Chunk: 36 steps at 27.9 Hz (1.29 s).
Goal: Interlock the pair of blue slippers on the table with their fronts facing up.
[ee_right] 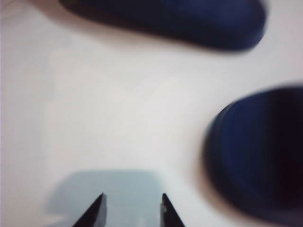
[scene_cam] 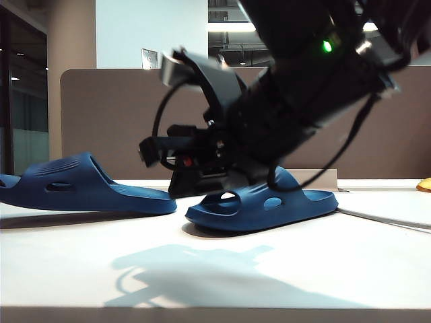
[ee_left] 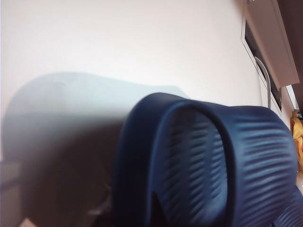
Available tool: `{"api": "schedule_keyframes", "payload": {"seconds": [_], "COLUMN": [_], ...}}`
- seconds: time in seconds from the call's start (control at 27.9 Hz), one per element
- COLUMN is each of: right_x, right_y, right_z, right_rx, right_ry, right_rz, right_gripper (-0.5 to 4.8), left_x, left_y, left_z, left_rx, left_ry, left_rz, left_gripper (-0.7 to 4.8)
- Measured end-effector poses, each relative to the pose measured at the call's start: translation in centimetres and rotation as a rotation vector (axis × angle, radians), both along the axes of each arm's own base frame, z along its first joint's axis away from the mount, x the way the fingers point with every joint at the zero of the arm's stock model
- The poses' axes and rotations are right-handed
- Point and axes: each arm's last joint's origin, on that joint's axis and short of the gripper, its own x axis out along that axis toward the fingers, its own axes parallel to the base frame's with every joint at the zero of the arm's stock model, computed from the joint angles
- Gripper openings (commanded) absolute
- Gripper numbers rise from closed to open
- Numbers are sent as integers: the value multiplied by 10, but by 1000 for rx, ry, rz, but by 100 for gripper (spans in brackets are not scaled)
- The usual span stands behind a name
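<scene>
Two blue slippers are in view: one at the left (scene_cam: 87, 185), held a little above the table by the left gripper, one sole-down on the table in the middle (scene_cam: 269, 202). A big black arm comes down from the upper right over the middle slipper, and its right gripper (scene_cam: 145, 153) points left above the table. In the right wrist view that gripper (ee_right: 132, 208) is open over bare table, with one slipper (ee_right: 170, 19) beyond and one (ee_right: 260, 151) beside it. A ribbed slipper strap (ee_left: 213, 156) fills the left wrist view, right at the left gripper, whose fingers are hidden in the dark.
A brown partition panel (scene_cam: 101, 121) runs along the table's far side. A yellow object (scene_cam: 424, 184) lies at the far right, also seen in the left wrist view (ee_left: 297, 137). A flat white board (scene_cam: 390, 210) lies right of the middle slipper. The table's front edge (scene_cam: 215, 312) is near.
</scene>
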Motion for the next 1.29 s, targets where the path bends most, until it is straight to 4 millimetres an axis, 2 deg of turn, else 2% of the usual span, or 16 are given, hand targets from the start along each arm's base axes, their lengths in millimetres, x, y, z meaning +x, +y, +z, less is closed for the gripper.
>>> {"api": "schedule_keyframes", "payload": {"seconds": [0.07, 0.18, 0.22, 0.25, 0.32, 0.57, 0.93, 1.29], "right_x": [-4, -3, -2, 0, 7, 26, 45, 49], "right_y": [5, 8, 9, 9, 6, -7, 21, 24], "right_z": [4, 7, 8, 10, 12, 10, -4, -17], "right_rx": [-157, -314, -356, -415, -471, -534, -622, -726], "right_ry": [-168, -282, -309, -344, -378, -384, -371, -398], "right_rz": [39, 118, 132, 133, 121, 109, 184, 224], "right_gripper": [149, 159, 208, 230, 234, 234, 234, 234], "left_x": [0, 0, 1, 1, 2, 3, 3, 3], "left_y": [0, -2, -2, -4, -5, -10, -10, -10], "left_z": [0, 0, 0, 0, 0, 0, 0, 0], "left_rx": [0, 0, 0, 0, 0, -1, -2, -2], "left_ry": [0, 0, 0, 0, 0, 0, -1, -1], "left_rz": [-1, -6, -8, -13, -18, -35, -36, -36], "left_gripper": [-6, -6, -6, -6, -6, -6, -6, -6]}}
